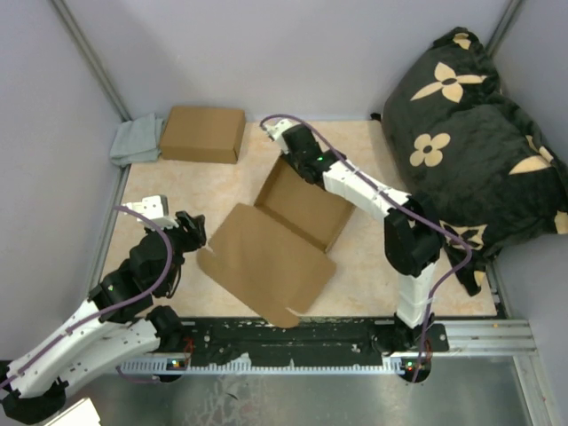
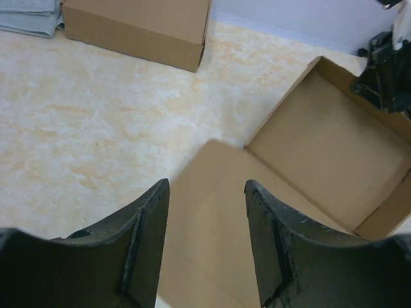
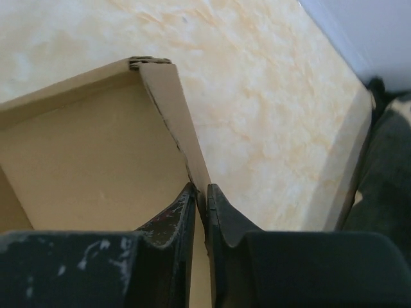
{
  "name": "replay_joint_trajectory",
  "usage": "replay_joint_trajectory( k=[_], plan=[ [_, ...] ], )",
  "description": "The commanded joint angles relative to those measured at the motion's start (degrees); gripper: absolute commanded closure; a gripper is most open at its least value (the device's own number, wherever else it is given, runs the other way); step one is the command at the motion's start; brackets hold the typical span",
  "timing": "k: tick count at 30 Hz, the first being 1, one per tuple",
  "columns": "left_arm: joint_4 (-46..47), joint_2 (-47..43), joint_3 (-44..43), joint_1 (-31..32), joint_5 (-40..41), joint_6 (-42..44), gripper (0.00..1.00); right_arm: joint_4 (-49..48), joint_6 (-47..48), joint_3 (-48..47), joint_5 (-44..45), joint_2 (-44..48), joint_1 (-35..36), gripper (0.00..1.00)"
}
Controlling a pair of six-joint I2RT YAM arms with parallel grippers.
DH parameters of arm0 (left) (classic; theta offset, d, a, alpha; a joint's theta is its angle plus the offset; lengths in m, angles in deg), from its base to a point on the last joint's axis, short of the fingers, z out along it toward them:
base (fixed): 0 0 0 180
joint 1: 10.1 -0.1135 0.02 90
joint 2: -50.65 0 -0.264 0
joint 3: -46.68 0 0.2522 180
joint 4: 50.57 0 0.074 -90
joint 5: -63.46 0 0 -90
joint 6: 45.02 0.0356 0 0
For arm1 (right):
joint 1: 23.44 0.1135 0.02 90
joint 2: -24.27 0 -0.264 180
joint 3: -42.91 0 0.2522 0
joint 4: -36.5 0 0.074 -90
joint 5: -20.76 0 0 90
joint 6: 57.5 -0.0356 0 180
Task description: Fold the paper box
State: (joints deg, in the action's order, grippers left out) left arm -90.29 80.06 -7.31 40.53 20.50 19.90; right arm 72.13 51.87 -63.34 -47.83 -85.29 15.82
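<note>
The paper box lies open in the middle of the table, its tray toward the back and its flat lid panel spread toward the front left. My right gripper is at the tray's far corner. In the right wrist view it is shut on the box's upright side wall, which is pinched thin between the two fingers. My left gripper hovers at the lid's left corner. In the left wrist view it stands open above the lid, with nothing between its fingers.
A closed brown carton and a folded grey cloth sit at the back left. A black flower-patterned cushion fills the right side. A metal rail runs along the near edge.
</note>
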Motion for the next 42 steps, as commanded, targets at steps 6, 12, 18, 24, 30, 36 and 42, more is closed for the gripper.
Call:
replay_joint_trajectory(
  k=[6, 12, 18, 24, 30, 36, 42],
  plan=[
    [0.4, -0.4, 0.7, -0.2, -0.6, -0.3, 0.43, 15.3, -20.5, -0.7, -8.1, 2.5, -10.8, 0.88],
    [0.5, -0.5, 0.7, -0.2, -0.9, -0.2, 0.43, 16.3, -30.4, 11.7, -18.4, 8.0, -14.0, 0.83],
    [0.5, -0.7, 0.8, -0.2, -1.3, -0.4, 0.43, 7.3, -39.7, 29.4, -36.2, 20.7, -13.7, 0.59],
    [0.3, -0.9, 0.8, -0.2, -1.1, -0.5, 0.43, 8.0, -41.2, 36.4, -50.6, 31.1, -11.3, 0.51],
    [1.1, -0.7, 1.1, -0.2, -0.9, -0.6, 0.43, 19.4, -31.5, 35.4, -56.0, 33.7, -7.7, 0.01],
    [0.4, 0.0, 1.0, -0.2, -0.6, -0.8, 0.43, 18.9, -27.1, 30.7, -40.1, 33.6, -7.7, 0.01],
    [-0.2, -0.1, 1.1, -0.2, 0.2, -1.2, 0.43, -9.9, -40.5, 33.1, -33.5, 38.2, -8.2, 0.01]
  ],
)
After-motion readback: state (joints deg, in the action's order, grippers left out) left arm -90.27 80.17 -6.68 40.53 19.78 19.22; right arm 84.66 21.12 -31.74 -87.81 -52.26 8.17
